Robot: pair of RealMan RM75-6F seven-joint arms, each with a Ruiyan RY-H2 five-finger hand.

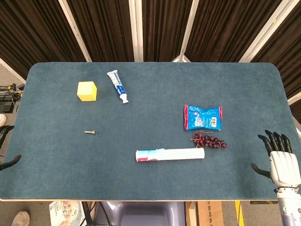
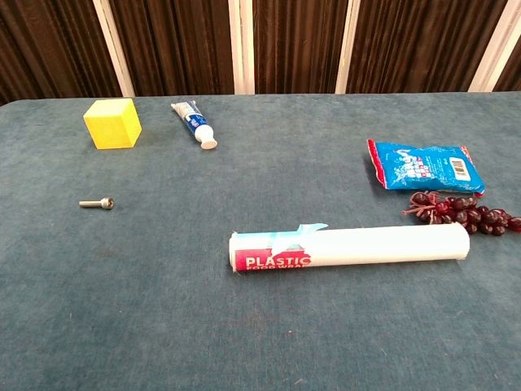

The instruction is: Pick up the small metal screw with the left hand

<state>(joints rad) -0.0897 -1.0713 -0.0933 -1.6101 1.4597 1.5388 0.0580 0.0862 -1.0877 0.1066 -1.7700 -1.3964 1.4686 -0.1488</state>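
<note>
The small metal screw (image 1: pixel 90 132) (image 2: pixel 97 203) lies on its side on the blue cloth, left of the table's middle and below the yellow cube. Only dark fingertips of my left hand (image 1: pixel 9 163) show at the left edge of the head view; they are spread apart, hold nothing, and sit well left of the screw and nearer the front. My right hand (image 1: pixel 280 157) hovers at the front right corner with its fingers spread and nothing in them. The chest view shows neither hand.
A yellow cube (image 1: pixel 87 91) (image 2: pixel 112 123) and a toothpaste tube (image 1: pixel 118 86) (image 2: pixel 194 124) lie behind the screw. A white plastic-wrap roll (image 1: pixel 170 154) (image 2: pixel 350 247) lies front of centre. A blue snack bag (image 1: pixel 202 117) (image 2: pixel 425 166) and dark red grapes (image 1: pixel 209 140) (image 2: pixel 460 212) sit to the right.
</note>
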